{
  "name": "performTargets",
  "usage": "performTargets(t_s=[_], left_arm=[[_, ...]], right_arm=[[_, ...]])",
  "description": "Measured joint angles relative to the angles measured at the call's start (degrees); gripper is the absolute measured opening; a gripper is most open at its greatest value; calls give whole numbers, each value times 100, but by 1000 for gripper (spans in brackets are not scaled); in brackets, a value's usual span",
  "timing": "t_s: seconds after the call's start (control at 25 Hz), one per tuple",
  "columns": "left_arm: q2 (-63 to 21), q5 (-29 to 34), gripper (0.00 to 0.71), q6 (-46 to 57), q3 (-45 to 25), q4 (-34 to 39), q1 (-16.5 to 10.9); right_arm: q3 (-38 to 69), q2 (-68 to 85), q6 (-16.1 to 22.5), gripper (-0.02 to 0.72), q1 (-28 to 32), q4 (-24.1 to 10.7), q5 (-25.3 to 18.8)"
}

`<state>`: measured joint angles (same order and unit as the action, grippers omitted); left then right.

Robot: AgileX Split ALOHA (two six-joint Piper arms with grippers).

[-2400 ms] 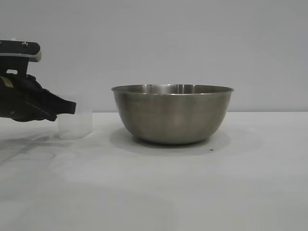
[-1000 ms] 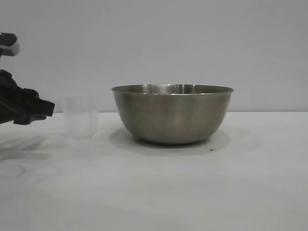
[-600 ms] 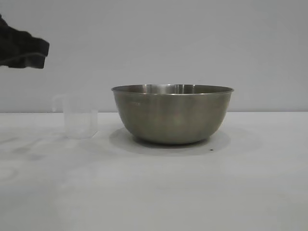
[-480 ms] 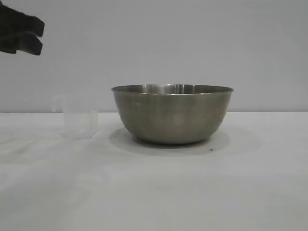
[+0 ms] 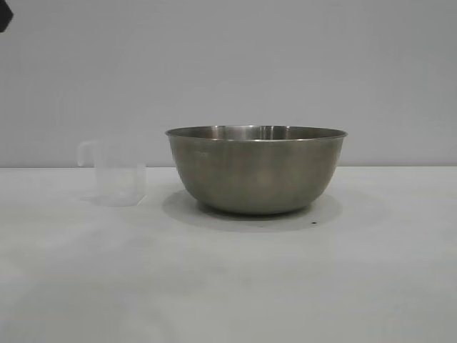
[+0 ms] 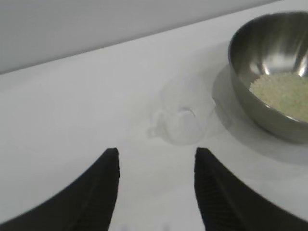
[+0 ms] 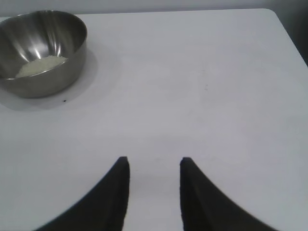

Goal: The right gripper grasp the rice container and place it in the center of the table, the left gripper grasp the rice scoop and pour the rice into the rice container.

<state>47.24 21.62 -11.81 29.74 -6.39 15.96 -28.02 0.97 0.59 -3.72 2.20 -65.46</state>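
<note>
The rice container (image 5: 255,170), a big steel bowl, stands at the middle of the white table (image 5: 228,286). Rice (image 6: 284,94) lies in a heap on its bottom, also seen as the rice (image 7: 41,66) in the right wrist view. The rice scoop (image 5: 118,174), a small translucent cup, stands upright and empty just left of the bowl, handle to the left. My left gripper (image 6: 156,153) hangs open high above the table, well back from the rice scoop (image 6: 182,122), holding nothing. My right gripper (image 7: 152,161) is open over bare table, far from the rice container (image 7: 43,50).
A tiny dark speck (image 5: 313,223) lies on the table by the bowl's right foot. A plain grey wall (image 5: 285,64) closes the back. The table's far corner (image 7: 269,12) shows in the right wrist view.
The left gripper has let go of the scoop, drawn back to the left and risen until only a tip shows at the top left corner. The scoop and bowl stay put.
</note>
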Motion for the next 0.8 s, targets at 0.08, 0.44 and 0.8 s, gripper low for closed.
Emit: performTargets(t_s=[0.08, 0.44, 0.8], left_arm=[[-420, 637, 319, 0, 0, 0, 0], [-2481, 2713, 319, 0, 0, 5, 0], [-4142, 3953, 319, 151, -29, 26, 0]], right_arm=[[0, 0, 0, 254, 0, 0, 0], [0, 0, 0, 254, 0, 0, 0], [0, 0, 0, 254, 0, 0, 0]])
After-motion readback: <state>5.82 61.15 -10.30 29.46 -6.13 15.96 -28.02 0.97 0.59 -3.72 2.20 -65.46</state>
